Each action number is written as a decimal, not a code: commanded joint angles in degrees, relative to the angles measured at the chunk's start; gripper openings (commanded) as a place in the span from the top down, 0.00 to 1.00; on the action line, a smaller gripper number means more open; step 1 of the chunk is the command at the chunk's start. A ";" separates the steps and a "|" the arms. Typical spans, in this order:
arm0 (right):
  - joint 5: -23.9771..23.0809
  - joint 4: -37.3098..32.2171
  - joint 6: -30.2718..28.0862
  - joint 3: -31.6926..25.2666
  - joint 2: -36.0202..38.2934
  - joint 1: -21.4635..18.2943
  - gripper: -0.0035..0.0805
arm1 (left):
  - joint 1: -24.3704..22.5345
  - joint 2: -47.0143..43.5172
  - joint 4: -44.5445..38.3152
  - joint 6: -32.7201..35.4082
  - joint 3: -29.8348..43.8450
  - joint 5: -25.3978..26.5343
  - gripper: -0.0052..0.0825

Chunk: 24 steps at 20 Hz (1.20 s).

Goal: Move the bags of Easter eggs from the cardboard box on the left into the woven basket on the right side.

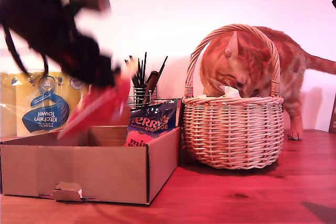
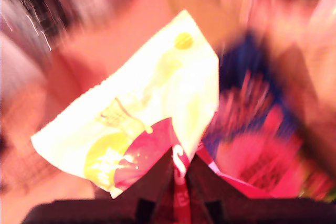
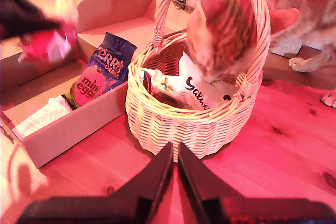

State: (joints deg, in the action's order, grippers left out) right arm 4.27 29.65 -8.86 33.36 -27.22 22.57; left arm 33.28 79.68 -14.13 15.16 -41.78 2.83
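My first gripper [image 1: 113, 77] [image 2: 179, 161] is shut on a red bag with a yellow top [image 1: 97, 106] [image 2: 142, 108]. It holds the bag, motion-blurred, above the cardboard box [image 1: 79, 171] at the exterior view's left. A dark blue bag with orange lettering [image 1: 152, 121] [image 3: 100, 72] leans inside the box against the wall nearest the woven basket [image 1: 233, 129] [image 3: 178, 124]. A cream bag with brown script [image 3: 202, 93] lies in the basket. My second gripper [image 3: 175, 148] is shut on nothing, above the table in front of the basket.
A ginger cat [image 1: 247, 61] [image 3: 226, 30] stands behind the basket with its head pushed in under the handle. A yellow kitchen-towel pack [image 1: 44, 103] and a wire holder of dark utensils [image 1: 142, 90] stand behind the box. A white flat packet [image 3: 44, 116] lies in the box.
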 commanded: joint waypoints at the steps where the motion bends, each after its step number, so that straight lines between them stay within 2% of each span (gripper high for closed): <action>1: 0.26 -0.28 -0.11 -0.61 0.00 -0.02 0.97 | 1.31 -0.61 -0.81 -0.42 0.50 -2.69 0.97; 5: 0.26 -0.44 -0.13 -0.61 0.02 -0.02 0.97 | 2.93 -0.92 -1.11 1.16 0.50 -12.79 0.97; 7: 0.28 -0.44 -0.13 -0.61 0.02 -0.02 0.97 | 4.26 -0.94 -3.10 4.44 0.50 -15.67 0.97; 15: 0.28 -0.66 -0.11 -0.61 0.02 -0.02 0.97 | 9.62 1.75 -14.23 4.81 0.50 -20.39 0.97; 19: 0.28 -0.68 -0.11 -0.61 0.02 -0.02 0.97 | 10.95 4.79 -20.61 4.72 -0.13 -20.44 0.97; 24: 0.28 -0.66 -0.11 -0.61 0.02 -0.02 0.97 | 11.43 11.08 -22.36 4.76 -5.64 -20.41 0.97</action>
State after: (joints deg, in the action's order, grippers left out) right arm 4.36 29.54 -8.86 33.36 -27.22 22.57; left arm 44.31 90.04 -35.16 19.73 -46.24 -17.50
